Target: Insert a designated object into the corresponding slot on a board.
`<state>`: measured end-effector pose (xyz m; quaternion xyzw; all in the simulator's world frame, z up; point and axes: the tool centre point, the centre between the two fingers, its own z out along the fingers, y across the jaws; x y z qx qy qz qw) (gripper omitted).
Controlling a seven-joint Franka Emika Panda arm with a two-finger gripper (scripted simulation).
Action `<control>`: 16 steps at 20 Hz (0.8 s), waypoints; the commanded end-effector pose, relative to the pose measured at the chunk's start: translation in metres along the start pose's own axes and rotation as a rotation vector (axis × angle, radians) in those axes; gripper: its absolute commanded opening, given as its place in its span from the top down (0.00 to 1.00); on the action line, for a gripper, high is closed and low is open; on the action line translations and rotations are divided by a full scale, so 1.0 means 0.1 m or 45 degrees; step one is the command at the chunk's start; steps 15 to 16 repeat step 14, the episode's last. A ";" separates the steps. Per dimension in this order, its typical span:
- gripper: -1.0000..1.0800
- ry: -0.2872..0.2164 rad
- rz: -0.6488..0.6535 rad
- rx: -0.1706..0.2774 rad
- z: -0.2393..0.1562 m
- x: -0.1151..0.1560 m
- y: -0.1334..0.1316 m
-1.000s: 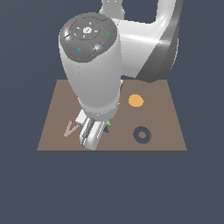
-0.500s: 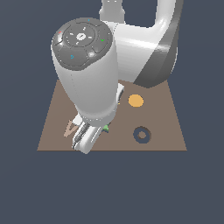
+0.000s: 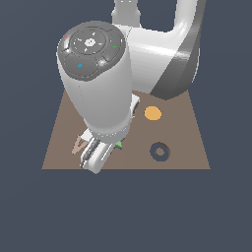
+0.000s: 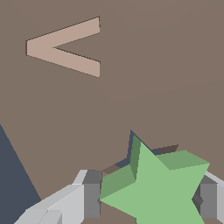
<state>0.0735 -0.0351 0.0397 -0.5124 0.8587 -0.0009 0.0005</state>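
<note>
Wrist view: fingers (image 4: 92,199) clamp the green star (image 4: 155,186), held right over the navy slot (image 4: 131,151), mostly covering it. Versus 0.5 s ago, arm has swung toward the exterior view's left. Arm hides most of the board (image 3: 187,142); no readable writing.

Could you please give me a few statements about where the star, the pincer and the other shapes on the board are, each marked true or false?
1. The green star sits between the pincer fingers. True.
2. The orange disc lies on the brown board. True.
3. The dark ring-shaped hole holds the orange disc. False: the disc lies apart from it, farther back.
4. The star lies in the open, far from the arm. False: the arm hides most of it in the exterior view.
5. A tan V-shaped piece lies on the board. True.
</note>
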 end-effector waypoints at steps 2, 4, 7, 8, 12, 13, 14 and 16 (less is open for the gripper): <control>1.00 0.001 -0.003 -0.002 0.07 0.00 0.00; 1.00 0.001 -0.003 -0.002 0.09 0.00 0.00; 0.04 0.001 -0.003 -0.002 0.09 0.00 0.00; 0.04 0.001 -0.003 -0.002 0.09 0.00 0.00; 0.04 0.001 -0.003 -0.002 0.09 0.00 0.00; 0.04 0.001 -0.003 -0.002 0.09 0.00 0.00; 0.04 0.001 -0.003 -0.002 0.09 0.00 0.00; 0.04 0.001 -0.003 -0.002 0.09 0.00 0.00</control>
